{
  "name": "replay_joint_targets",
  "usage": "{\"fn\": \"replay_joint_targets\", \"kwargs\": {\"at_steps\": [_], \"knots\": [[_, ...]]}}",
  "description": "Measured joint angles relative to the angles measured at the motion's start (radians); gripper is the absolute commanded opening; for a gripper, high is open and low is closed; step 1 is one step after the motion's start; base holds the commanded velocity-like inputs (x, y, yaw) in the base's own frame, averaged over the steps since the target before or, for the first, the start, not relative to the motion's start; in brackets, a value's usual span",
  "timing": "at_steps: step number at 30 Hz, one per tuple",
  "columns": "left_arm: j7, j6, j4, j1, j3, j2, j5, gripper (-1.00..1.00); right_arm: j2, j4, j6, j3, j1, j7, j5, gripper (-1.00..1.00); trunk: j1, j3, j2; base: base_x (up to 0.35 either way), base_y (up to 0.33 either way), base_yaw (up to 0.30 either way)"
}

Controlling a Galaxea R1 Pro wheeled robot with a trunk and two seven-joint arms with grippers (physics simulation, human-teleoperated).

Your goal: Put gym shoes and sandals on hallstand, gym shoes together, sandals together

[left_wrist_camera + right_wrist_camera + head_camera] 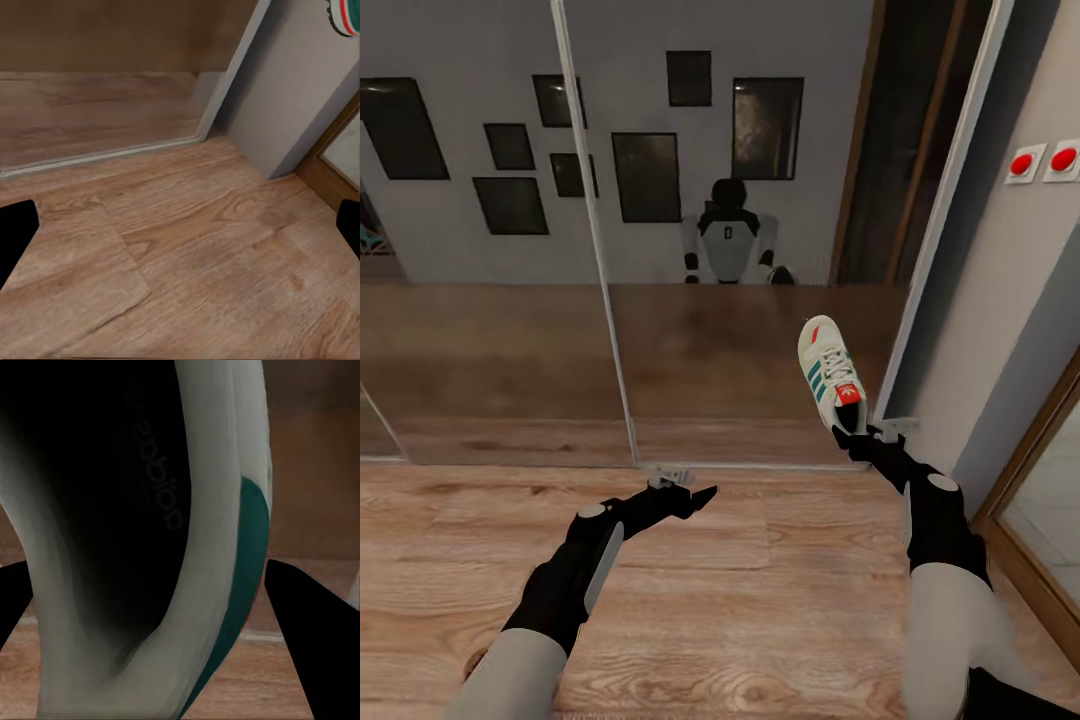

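**Sneaker aloft in the right pincer, left arm idle**

Nearest the head camera are the two forearms; the right gripper pinches one gym shoe at its heel end, holding it clear of the corridor floor with the toe pointing toward 11 o'clock, in front of the mirrored wardrobe door. The left gripper hangs low at about 7 o'clock of the shoe; its wrist view shows one dark finger at each edge with bare planks between, so it stands spread and holds nothing.

A sneaker like this is probably light, with a soft upper and a stiffer sole and heel collar. The collar is a sensible hold, though the shoe may swing about that one pinch.

Up close, the right wrist view shows the dark inside of the shoe and a green patch on its outer wall. From the head view come the stripes, the red tongue patch and the robot's mirror reflection.
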Motion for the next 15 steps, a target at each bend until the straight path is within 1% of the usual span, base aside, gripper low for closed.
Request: {"fn": "replay_joint_targets", "kwargs": {"at_steps": [9,12,15], "knots": [[0.0,0.0,0.0,0.0,0.0,0.0,0.0,1.0,0.0,0.0,0.0,0.0,0.0,0.0,0.0,-1.0,0.0,0.0,0.0,0.002,0.0,0.297],[0.0,0.0,0.0,0.0,0.0,0.0,0.0,1.0,0.0,0.0,0.0,0.0,0.0,0.0,0.0,-1.0,0.0,0.0,0.0,0.09,-0.012,0.297],[0.001,0.0,0.0,0.0,0.0,0.0,0.0,1.0,0.0,0.0,0.0,-0.001,0.0,0.0,0.0,-1.0,0.0,0.0,0.0,0.141,-0.097,0.297]]}}
